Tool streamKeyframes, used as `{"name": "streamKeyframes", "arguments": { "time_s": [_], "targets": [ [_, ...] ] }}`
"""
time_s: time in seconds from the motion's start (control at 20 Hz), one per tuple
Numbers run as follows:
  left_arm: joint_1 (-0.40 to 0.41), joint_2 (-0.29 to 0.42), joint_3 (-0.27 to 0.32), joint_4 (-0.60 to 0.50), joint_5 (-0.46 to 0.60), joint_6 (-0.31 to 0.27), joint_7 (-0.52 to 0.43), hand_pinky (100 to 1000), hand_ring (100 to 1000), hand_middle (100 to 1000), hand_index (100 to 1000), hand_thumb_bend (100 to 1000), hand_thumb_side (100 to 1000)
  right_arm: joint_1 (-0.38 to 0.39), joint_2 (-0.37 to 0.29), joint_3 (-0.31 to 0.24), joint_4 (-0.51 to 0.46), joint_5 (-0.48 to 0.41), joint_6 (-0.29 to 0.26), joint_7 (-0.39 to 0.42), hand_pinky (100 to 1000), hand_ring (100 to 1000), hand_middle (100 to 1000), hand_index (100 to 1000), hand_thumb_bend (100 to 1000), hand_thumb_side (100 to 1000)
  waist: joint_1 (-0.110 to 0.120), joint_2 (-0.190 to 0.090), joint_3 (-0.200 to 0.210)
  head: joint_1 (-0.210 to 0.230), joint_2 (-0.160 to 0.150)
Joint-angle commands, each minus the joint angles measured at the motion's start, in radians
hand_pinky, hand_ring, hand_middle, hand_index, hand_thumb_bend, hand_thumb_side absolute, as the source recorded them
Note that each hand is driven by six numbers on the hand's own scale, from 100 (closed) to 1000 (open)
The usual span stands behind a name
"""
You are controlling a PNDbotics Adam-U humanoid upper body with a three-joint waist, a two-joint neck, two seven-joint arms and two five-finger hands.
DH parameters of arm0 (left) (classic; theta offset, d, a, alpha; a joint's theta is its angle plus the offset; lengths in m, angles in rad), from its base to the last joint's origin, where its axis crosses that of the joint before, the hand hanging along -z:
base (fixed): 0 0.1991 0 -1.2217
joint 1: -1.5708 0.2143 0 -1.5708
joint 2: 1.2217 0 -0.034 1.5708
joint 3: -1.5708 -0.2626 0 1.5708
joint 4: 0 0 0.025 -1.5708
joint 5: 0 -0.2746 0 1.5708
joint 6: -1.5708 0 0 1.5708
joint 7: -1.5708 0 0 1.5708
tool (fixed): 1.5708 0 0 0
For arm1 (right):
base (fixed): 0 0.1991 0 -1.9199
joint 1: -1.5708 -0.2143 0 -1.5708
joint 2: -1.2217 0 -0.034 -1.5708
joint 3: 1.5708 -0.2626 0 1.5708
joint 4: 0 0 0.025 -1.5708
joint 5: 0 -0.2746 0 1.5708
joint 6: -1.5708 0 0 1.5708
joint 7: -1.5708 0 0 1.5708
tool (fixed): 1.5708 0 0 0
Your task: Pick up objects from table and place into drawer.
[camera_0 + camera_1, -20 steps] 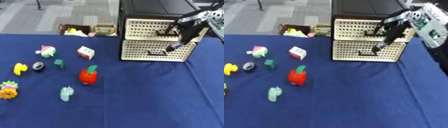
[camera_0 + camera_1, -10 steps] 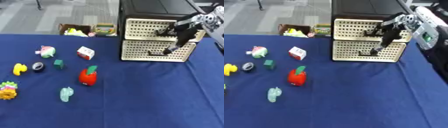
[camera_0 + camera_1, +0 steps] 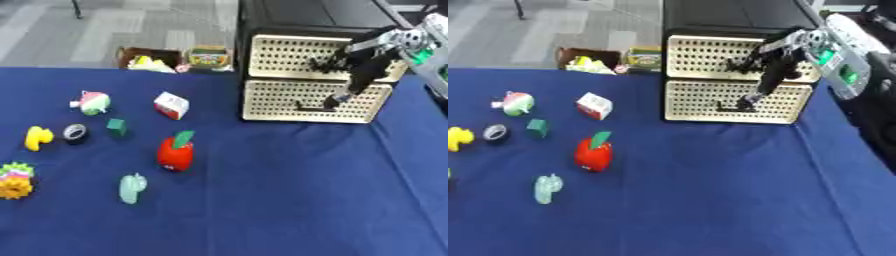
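You have 8 small objects at the frame's left: red apple [image 3: 175,155], white box [image 3: 171,105], green cube [image 3: 115,127], yellow toy [image 3: 36,138], dark ring [image 3: 75,133], round pink-green toy [image 3: 93,101], pale green figure [image 3: 132,188], flower-like toy [image 3: 15,182]. Upper right, 1 cabinet with 2 drawers [image 3: 306,102], both closed. Your right hand [image 3: 354,75], fingers curled, hangs at the drawer fronts; whether it grips anything, I cannot tell.
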Motion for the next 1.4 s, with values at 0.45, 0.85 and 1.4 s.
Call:
{"name": "streamKeyframes", "arguments": {
  "time_s": [0.45, 0.85, 1.4],
  "targets": [
    [-0.009, 0.022, 0.012, -0.012, -0.001, -0.002, 0.002, 436, 480, 507, 725, 100, 728, -0.015, -0.034, -0.005, -0.053, -0.029, 0.003, 0.001, 100, 100, 100, 738, 534, 393, 0.000, -0.021, -0.007, 0.002, -0.003],
    [-0.007, 0.024, 0.013, -0.012, -0.002, 0.000, 0.005, 436, 481, 508, 724, 100, 728, 0.005, -0.060, 0.017, -0.094, -0.053, 0.011, 0.001, 100, 100, 100, 736, 520, 389, -0.003, -0.024, -0.010, 0.006, -0.002],
    [-0.005, 0.026, 0.015, -0.012, -0.004, 0.003, 0.009, 437, 481, 509, 723, 100, 727, 0.117, -0.174, 0.067, -0.291, -0.178, 0.038, 0.001, 100, 100, 100, 733, 512, 389, -0.005, -0.030, -0.022, 0.009, -0.003]
  ]
}}
